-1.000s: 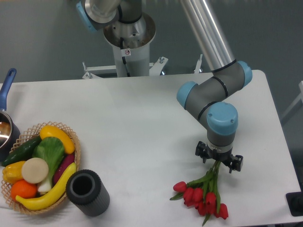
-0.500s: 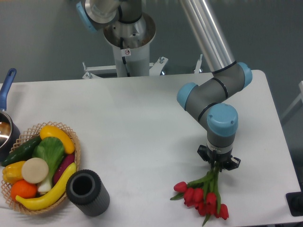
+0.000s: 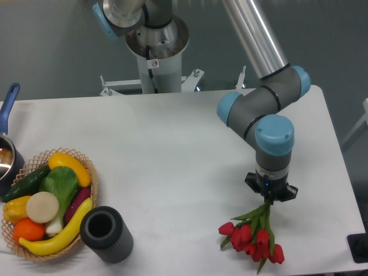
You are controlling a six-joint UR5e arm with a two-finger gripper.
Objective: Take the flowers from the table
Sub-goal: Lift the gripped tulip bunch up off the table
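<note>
Your pincer (image 3: 270,198) clamped on flowers (image 3: 253,236) at stems; buds low over desk (image 3: 172,149); lift apparently begun, clearance unconfirmed.

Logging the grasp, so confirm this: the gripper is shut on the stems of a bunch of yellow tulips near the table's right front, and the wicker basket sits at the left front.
One detail is wrong: the tulips are red, not yellow, as the fixed camera view shows. The rest holds: the gripper is shut on their stems near the right front of the table, and the wicker basket sits at the left front.
</note>
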